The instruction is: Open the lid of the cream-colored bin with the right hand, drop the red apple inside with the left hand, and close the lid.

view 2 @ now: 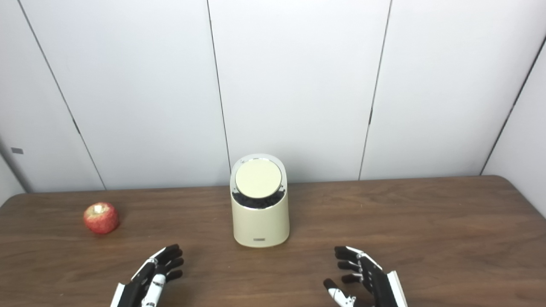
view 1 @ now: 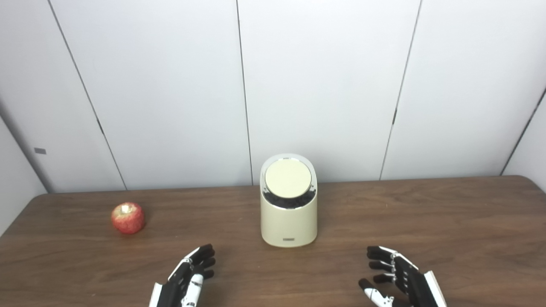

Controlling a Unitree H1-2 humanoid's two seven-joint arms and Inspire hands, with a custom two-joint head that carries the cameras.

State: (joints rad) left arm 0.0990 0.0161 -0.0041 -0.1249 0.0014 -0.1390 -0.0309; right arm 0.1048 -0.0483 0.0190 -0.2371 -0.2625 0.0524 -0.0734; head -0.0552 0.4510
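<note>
A cream-colored bin stands upright in the middle of the table, its round lid tilted toward me with a dark gap below its front edge. The red apple rests on the table far to the left of the bin. My left hand hovers low near the front edge, open, fingers spread, to the right of the apple and nearer to me. Also open and holding nothing, my right hand is at the front right, below and right of the bin.
The dark wooden table stretches wide to the right. White wall panels rise directly behind the bin at the table's back edge.
</note>
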